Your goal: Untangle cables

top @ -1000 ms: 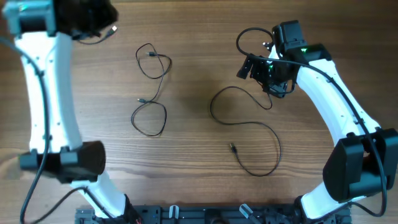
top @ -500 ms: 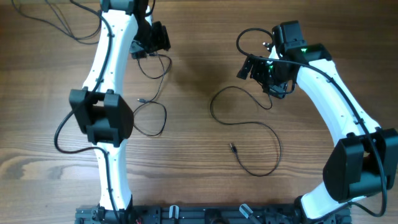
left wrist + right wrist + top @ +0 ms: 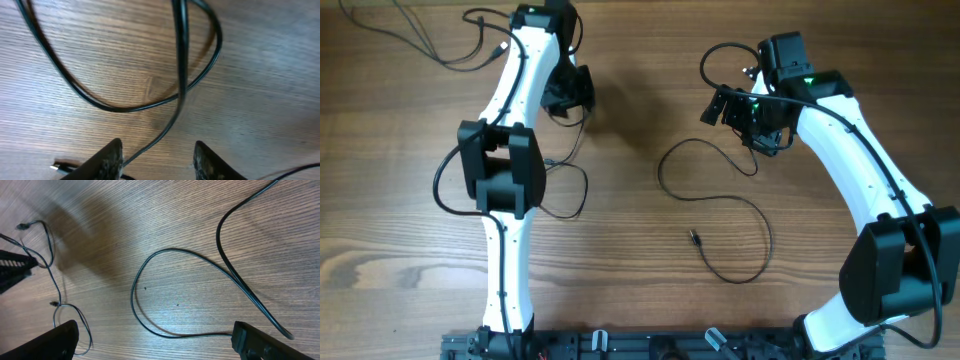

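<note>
Overhead looks down; wrist cameras close above table [image 3: 620,300]

1. The left arm [image 3: 505,250] rises from the bottom edge, left of centre, almost straight up the overhead frame. Its black elbow joint [image 3: 500,175] sits near mid-height.
2. Above the elbow the white forearm leans right to the top edge, where the wrist folds back down.
3. The left gripper [image 3: 570,92] hangs in the upper left-centre. In the left wrist view its two tips stand apart at the bottom edge with a clear gap between them.
4. The right arm [image 3: 850,150] arcs from the lower right corner up and leftward.
5. The right gripper [image 3: 720,108] sits upper right of centre, facing left, jaws spread wide. Its tips reach the bottom corners of the right wrist view.
</note>
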